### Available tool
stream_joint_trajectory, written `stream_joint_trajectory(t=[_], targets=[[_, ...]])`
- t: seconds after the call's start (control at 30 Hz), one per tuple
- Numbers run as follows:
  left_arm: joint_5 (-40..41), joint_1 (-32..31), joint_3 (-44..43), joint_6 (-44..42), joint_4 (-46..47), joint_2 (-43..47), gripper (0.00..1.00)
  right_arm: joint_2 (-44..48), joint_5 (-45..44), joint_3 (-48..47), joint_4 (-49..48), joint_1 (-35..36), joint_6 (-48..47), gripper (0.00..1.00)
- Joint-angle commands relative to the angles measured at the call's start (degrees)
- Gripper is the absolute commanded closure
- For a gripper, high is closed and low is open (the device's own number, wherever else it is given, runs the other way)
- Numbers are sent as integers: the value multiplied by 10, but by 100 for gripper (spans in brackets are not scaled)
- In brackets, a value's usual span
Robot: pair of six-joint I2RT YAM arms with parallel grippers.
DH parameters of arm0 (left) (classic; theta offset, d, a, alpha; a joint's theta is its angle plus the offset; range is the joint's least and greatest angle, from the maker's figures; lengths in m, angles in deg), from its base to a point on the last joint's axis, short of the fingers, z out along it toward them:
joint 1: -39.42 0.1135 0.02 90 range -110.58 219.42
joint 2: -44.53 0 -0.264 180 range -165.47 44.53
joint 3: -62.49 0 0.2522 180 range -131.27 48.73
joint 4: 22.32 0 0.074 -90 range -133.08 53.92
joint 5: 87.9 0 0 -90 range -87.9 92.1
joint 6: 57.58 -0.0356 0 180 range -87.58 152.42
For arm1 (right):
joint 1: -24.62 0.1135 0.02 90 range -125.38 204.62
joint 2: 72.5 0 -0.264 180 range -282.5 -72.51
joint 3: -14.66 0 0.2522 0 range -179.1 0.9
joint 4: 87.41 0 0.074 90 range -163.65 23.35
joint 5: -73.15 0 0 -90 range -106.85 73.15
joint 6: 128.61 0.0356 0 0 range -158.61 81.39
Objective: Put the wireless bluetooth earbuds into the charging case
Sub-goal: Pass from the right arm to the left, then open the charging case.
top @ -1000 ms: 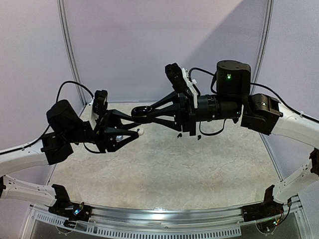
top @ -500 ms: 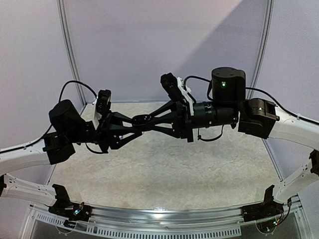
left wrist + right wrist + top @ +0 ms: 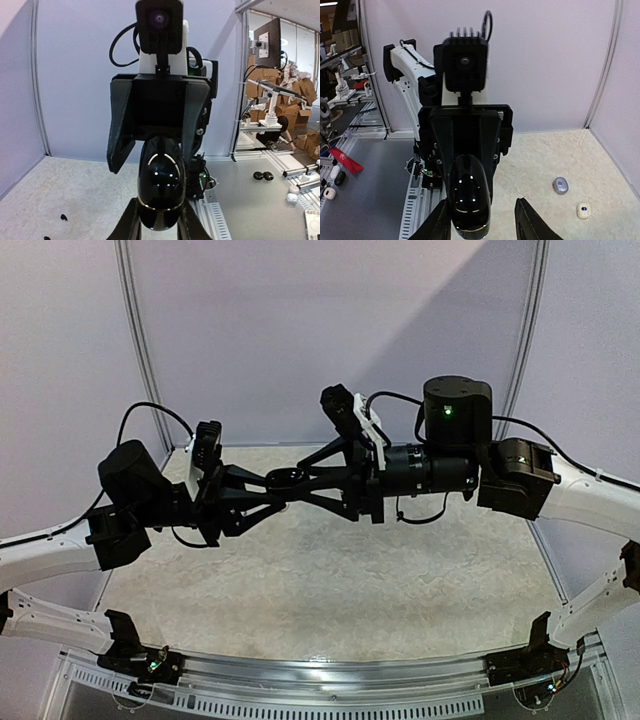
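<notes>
The bench (image 3: pixel 330 590) has a pale beige speckled top. Plain lilac wall panels (image 3: pixel 300 340) close it in, and a ribbed aluminium rail (image 3: pixel 320 672) runs along its near edge. Tiny loose pieces lie on the top. The left wrist view shows a black earbud (image 3: pixel 63 217) and a second black earbud (image 3: pixel 46 238) at the bottom edge. The right wrist view shows a silvery-grey earbud (image 3: pixel 561 186) with a white earbud (image 3: pixel 582 210) near it.

Both arms are raised above the bench and stretched toward each other, almost level, with their tips overlapping in the air. The left pincer (image 3: pixel 160 226) pinches the glossy black pebble-shaped charging case (image 3: pixel 160 185) between its fingers. The right pincer (image 3: pixel 482 220) is spread wider than the case, with a gap showing beside one finger.

One second ago the left pincer was open and close to the right one, and the case was at the tip of the right pincer. In the last half second the right pincer has opened.
</notes>
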Motion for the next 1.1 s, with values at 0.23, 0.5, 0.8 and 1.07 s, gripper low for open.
stream_joint_trajectory(t=[0.23,0.5,0.8,1.07], targets=[[5,-9,-12,-206,-85,10,100,-33,-92,-27,30,2,26,56],[0,-9,-14,-248,-119,9,100,-34,-92,-27,19,2,26,58],[-3,-9,-8,-274,-122,13,100,-37,-106,-23,33,0,49,58],[-6,-9,-2,-308,-121,16,100,-38,-110,-10,37,-6,70,58]])
